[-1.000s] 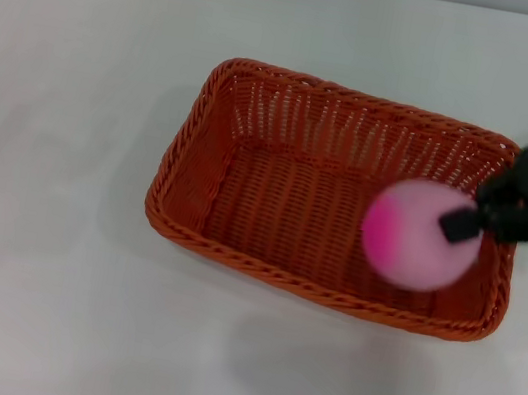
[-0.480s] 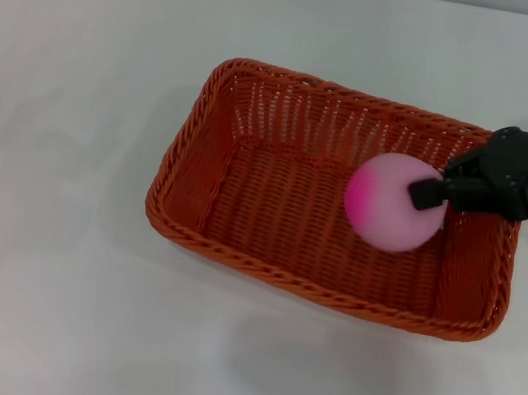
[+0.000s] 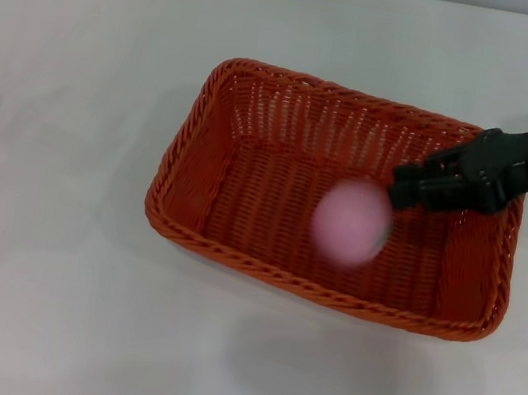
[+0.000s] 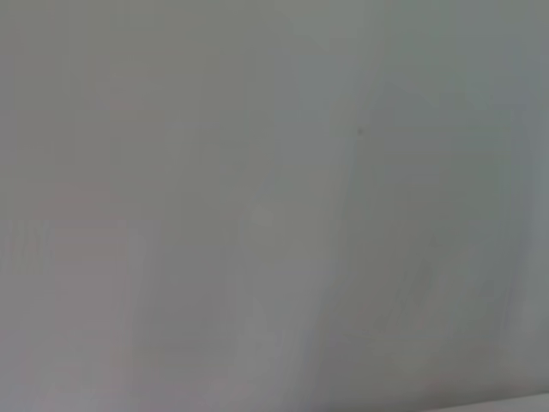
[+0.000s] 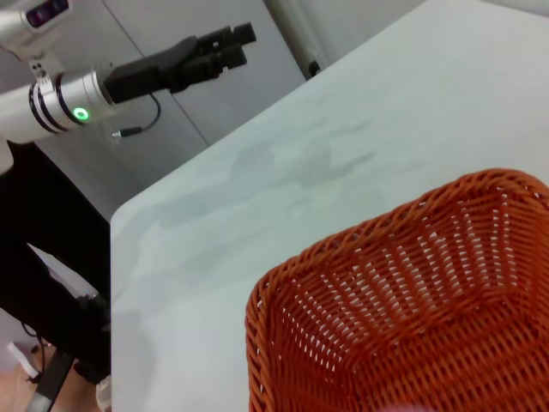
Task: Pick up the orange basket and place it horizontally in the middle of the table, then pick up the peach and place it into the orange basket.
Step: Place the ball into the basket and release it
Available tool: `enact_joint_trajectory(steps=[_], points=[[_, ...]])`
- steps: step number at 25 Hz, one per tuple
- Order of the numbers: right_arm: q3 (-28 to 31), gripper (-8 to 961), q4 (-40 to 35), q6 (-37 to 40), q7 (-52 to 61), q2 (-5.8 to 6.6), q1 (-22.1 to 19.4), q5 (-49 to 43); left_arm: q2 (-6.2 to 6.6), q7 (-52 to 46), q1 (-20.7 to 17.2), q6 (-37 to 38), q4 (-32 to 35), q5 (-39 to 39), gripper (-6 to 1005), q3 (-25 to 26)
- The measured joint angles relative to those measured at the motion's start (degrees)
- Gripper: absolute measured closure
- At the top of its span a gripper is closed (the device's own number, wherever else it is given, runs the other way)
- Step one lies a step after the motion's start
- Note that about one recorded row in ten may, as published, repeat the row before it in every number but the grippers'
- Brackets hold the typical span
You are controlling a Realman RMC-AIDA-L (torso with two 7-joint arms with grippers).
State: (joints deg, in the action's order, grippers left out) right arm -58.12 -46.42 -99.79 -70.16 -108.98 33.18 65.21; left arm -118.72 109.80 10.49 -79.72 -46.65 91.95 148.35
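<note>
Lying just beside the right end effector [image 3: 399,192], the peach [image 3: 350,222]

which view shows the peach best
The head view: the peach shows whole, though blurred, over the orange basket just off the right claw. The right wrist view catches at most a faint pink sliver at its edge, below the basket's weave. The left wrist view shows only a blank pale surface.
</note>
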Motion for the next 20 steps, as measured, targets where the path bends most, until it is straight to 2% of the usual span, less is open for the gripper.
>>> enact_joint_trajectory(steps=[5, 12, 20], points=[[-0.3, 609, 0.6, 1.6, -0.4, -0.64, 0.5, -2.0, 0.00, 0.0, 0.4, 0.0, 0.0, 0.0, 194, 0.1], [1.8, 607, 0.4, 1.7, -0.9, -1.06, 0.9, -3.0, -0.02, 0.1, 0.7, 0.0, -0.4, 0.0, 194, 0.4], [14.9, 605, -0.3, -2.6, -5.9, -0.76, -0.3, -2.2, -0.02, -0.1, 0.8, 0.0, -1.9, -0.2, 195, 0.5]])
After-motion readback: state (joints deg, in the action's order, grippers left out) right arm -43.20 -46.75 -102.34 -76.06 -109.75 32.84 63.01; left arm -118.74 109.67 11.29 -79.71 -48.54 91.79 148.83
